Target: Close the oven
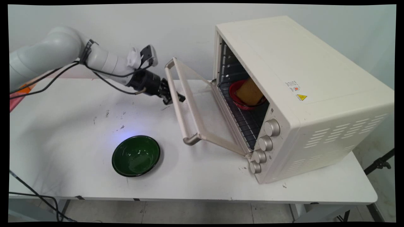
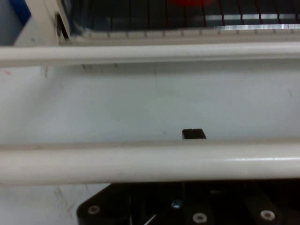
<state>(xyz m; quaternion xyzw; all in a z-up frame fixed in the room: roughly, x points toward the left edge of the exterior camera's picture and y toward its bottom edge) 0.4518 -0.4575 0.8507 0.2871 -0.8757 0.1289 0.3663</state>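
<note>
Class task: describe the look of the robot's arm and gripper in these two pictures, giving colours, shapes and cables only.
The white, rounded, tubular robot arm ends in a black cylindrical wrist and a black two-finger gripper. Thin black cables hang in loops along it. A small black-and-white camera module sits above the wrist.

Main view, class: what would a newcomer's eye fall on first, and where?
The cream oven on the table's right, its door half open. Inside, a red dish on the rack holds something tan. The black claw sits at the door's handle; a green bowl stands near the front.
</note>
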